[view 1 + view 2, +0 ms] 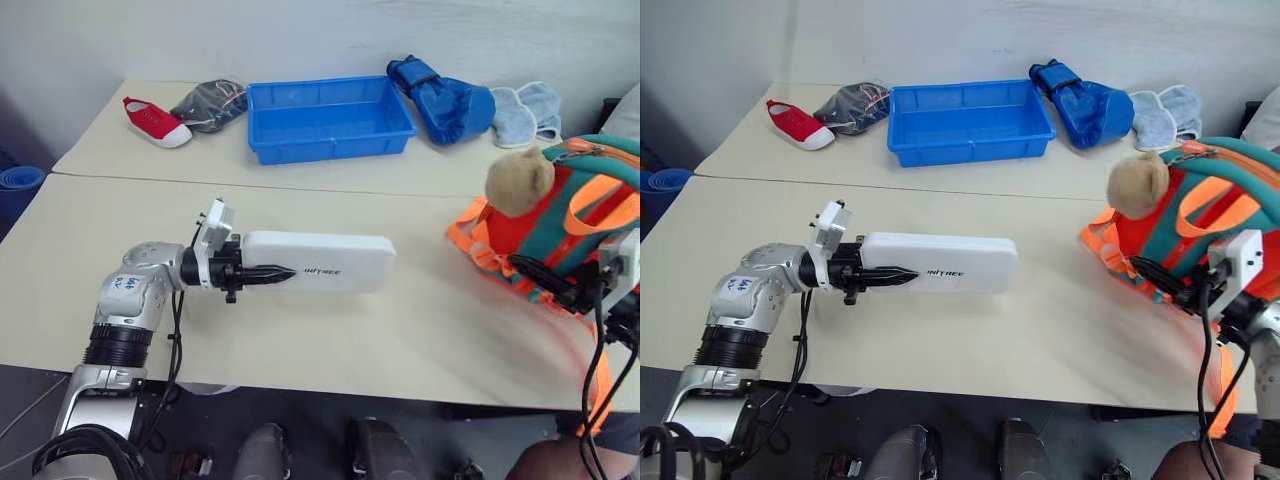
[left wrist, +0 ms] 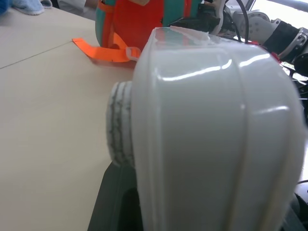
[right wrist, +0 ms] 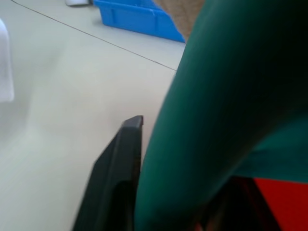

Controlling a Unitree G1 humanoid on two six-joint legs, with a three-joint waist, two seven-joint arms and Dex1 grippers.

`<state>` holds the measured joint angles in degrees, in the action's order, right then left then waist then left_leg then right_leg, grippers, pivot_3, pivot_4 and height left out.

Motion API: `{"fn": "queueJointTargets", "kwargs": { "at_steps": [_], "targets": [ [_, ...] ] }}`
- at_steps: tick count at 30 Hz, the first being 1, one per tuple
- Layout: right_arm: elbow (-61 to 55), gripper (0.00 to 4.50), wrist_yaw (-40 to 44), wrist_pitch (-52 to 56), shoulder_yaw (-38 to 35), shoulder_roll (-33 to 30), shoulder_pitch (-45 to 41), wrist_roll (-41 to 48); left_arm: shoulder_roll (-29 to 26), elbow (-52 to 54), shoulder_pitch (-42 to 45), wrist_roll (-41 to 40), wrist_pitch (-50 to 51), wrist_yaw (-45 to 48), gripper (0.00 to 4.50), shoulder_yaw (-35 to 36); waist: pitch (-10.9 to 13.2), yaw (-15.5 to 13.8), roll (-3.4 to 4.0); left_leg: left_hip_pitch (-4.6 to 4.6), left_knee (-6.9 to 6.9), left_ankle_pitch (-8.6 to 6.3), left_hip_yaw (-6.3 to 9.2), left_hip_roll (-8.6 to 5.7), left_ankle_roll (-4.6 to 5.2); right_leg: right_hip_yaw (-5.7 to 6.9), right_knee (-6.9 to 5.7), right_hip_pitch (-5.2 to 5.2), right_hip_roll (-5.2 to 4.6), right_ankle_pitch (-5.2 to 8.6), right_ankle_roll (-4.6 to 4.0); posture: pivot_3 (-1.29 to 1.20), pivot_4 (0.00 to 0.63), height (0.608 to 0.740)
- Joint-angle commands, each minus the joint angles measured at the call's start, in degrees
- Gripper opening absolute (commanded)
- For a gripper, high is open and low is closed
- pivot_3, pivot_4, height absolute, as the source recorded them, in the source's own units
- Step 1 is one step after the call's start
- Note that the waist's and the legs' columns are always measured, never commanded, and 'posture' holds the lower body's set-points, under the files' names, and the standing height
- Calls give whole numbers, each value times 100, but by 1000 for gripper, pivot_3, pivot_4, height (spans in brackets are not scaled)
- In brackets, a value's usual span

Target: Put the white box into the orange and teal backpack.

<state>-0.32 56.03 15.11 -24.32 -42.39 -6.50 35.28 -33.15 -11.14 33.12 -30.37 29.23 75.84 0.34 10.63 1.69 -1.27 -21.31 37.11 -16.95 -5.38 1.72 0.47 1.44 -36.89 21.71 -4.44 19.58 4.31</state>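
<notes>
The flat, elongated white plastic box [image 1: 318, 262] with rounded corners and small dark lettering was held above the beige tabletop [image 1: 400, 340], well apart from the small rounded teal backpack with orange panels and straps [image 1: 570, 215], which stood at the table's right end with a tan plush bear [image 1: 518, 180] fixed to its front. So the task was, in my judgement, at an early stage: the box had been taken in hand, but the carry across to the backpack, the opening of it and the putting-in were all left to do.

The left gripper [image 1: 268, 273] pointed level along the table toward the backpack, its two black fingers clamped on the near end of the white box; the left wrist view showed the glossy white casing pressed close against one dark finger. The jaws stood partly closed, as wide as the box's end allowed.

The right gripper [image 1: 538, 275] was at the backpack's lower front, close against the teal and orange fabric. In the right wrist view one black finger [image 3: 120, 163] lay alongside a thick teal strap or edge of the bag (touching it, as far as could be seen), with the other finger hidden behind the fabric. Whether those jaws had closed on the strap or merely stood against it, I could not tell.
</notes>
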Motion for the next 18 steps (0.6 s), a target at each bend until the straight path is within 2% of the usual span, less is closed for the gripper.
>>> {"fn": "queueJointTargets", "kwargs": {
  "at_steps": [1,5,8,10,13,15,18],
  "targets": [
    [-940,50,-149,291,393,215,-223,332,-65,426,8,-545,502,10,1225,298,1,16,0,2,1,0,0,1,-1,0,-3,0,1,0,0,0,150,740],
    [-2026,12,-577,1231,988,688,-612,1248,-316,136,196,-783,1139,18,1225,488,2,50,2,4,-6,3,3,5,-6,-1,-17,10,4,1,-2,0,150,740],
    [-2965,12,-818,2039,1629,801,-954,1992,-542,-479,395,-606,935,-56,1225,678,3,61,3,-10,-9,14,3,5,-25,-2,-35,38,4,5,-10,0,150,740],
    [-3435,12,-1075,2483,1697,749,-973,2735,-720,-722,413,-553,888,-23,1225,773,3,57,2,-45,-5,20,1,5,-32,-6,-54,81,4,7,-13,0,150,740],
    [-3957,12,-1210,2972,1462,267,-579,3716,-986,-1042,357,-542,837,-34,1225,1022,3,-6,2,-79,2,21,7,6,-31,4,-53,102,2,8,-15,0,150,740],
    [-4138,12,-1053,3239,1046,-292,-88,4191,-1239,-1151,271,-692,1081,-71,1225,1297,4,-20,-5,-95,9,15,10,3,-13,9,-47,102,-5,7,-13,0,150,740],
    [-4128,12,-969,3343,513,-797,429,4462,-1509,-957,25,-988,1446,-112,1225,1739,8,-25,-21,-110,14,0,13,-2,12,13,-9,93,-13,-2,3,0,150,740]
  ]
}}
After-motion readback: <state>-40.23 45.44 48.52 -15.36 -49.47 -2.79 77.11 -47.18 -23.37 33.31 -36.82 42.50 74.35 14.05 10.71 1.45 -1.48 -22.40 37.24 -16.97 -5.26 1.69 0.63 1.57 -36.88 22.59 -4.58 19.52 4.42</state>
